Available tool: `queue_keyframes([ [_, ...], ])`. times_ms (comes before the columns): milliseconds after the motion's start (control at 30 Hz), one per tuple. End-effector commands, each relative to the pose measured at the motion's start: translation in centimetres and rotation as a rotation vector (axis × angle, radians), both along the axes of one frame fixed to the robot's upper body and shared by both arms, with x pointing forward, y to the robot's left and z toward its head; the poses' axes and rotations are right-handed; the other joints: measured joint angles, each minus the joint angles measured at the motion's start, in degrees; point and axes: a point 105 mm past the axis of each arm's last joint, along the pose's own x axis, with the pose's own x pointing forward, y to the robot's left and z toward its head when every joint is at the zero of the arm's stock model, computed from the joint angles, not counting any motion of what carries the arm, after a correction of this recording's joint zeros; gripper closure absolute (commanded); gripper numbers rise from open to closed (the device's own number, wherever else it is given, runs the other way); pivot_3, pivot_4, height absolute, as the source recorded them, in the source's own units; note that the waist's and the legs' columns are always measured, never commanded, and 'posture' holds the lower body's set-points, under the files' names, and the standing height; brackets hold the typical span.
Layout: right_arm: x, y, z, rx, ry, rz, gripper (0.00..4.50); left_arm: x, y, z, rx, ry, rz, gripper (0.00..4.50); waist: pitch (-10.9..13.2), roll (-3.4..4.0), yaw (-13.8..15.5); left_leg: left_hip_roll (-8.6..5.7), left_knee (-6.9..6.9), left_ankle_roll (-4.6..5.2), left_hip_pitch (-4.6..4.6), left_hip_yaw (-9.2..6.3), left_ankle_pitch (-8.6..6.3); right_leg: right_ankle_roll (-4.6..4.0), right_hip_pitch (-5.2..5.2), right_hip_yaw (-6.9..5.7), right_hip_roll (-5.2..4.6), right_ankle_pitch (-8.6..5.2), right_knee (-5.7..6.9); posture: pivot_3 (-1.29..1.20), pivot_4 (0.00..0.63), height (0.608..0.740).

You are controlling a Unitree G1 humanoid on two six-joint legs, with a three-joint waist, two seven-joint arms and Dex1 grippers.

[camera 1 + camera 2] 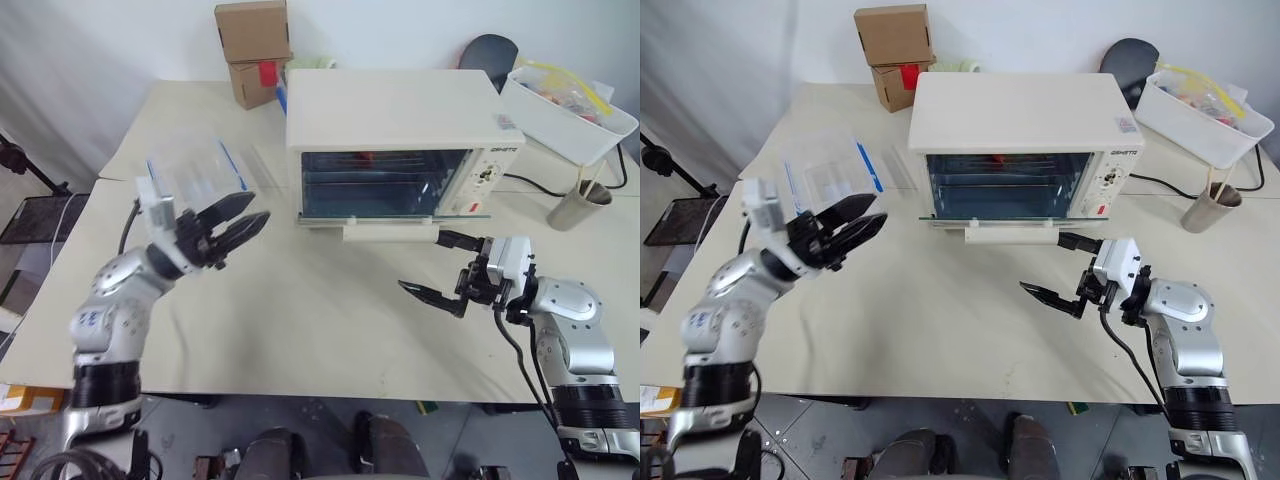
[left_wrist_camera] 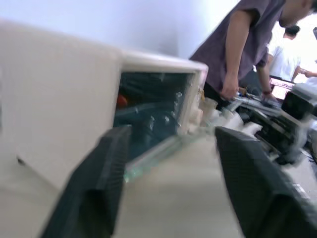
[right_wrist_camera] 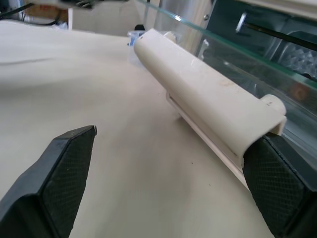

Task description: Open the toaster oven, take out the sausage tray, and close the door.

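The cream-white toaster oven (image 1: 390, 110) stands at the back middle of the table. Its glass door (image 1: 390, 218) is only partly open, and the bar handle (image 1: 390, 233) points toward me. A red sausage (image 1: 365, 156) shows deep inside on a rack; the sausage tray under it is hard to make out. My left gripper (image 1: 240, 218) hovers above the table left of the oven. It is open, with nothing between its fingers (image 2: 99, 183). My right gripper (image 1: 425, 263) is open wide, just in front of the handle's right end (image 3: 270, 106), and holds nothing.
A clear plastic container with blue clips (image 1: 195, 172) lies behind my left gripper. Cardboard boxes (image 1: 252, 50) stand at the back. A white bin (image 1: 565, 112), a metal cup (image 1: 578, 206) and the oven's cord (image 1: 525, 182) are at the right. A person (image 2: 237, 49) stands beyond the table.
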Motion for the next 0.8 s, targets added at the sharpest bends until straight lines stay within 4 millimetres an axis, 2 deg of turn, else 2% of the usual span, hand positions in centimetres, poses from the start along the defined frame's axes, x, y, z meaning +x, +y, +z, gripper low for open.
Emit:
queue_keyframes([
  [33,-0.4,0.5,0.6,-0.031,-0.068,0.043,0.0,2.5,-0.8,1.2,-0.003,-0.067,0.07,3.09,0.01,-0.02,0.1,0.02,0.05,0.0,-0.03,-0.01,0.0,0.0,0.0,-0.05,0.04,0.0,-0.01,0.0,0.15,0.74],
  [100,-0.3,0.5,0.5,-0.035,-0.071,0.046,0.0,2.5,-2.2,1.2,-0.015,-0.054,-0.009,3.69,0.01,-0.02,0.01,0.03,0.07,0.0,-0.04,-0.02,0.0,0.0,0.0,-0.09,0.07,0.0,0.0,0.0,0.15,0.74],
  [200,-0.3,0.5,0.4,-0.046,-0.078,0.042,0.0,2.4,-4.6,0.0,0.038,-0.063,-0.083,4.49,0.01,-0.02,-0.07,0.08,0.04,0.0,-0.05,-0.04,-0.01,0.0,-0.01,-0.12,0.15,0.0,-0.02,0.0,0.15,0.74],
  [467,-0.8,-0.6,-0.4,-0.046,-0.079,-0.03,0.0,3.1,-7.5,-2.2,0.088,-0.04,-0.122,4.49,0.02,-0.04,0.38,0.15,0.31,0.0,-0.13,-0.07,-0.01,0.0,0.03,-0.11,0.22,0.0,0.02,0.0,0.15,0.74],
  [633,-2.4,-2.8,-1.6,-0.053,-0.052,-0.154,0.0,2.6,-8.1,-3.6,0.147,-0.03,-0.155,4.49,0.02,-0.04,1.56,0.12,0.39,0.01,-0.18,-0.14,-0.02,0.03,0.04,-0.11,0.18,0.02,0.02,0.0,0.15,0.74],
  [800,-6.2,-8.1,-3.9,-0.053,0.031,-0.435,0.0,1.8,-7.9,-6.8,0.242,0.004,-0.155,4.49,0.0,0.0,2.04,0.11,0.41,0.01,-0.14,-0.23,-0.03,0.05,0.15,-0.13,0.17,0.03,-0.01,0.0,0.15,0.74],
])
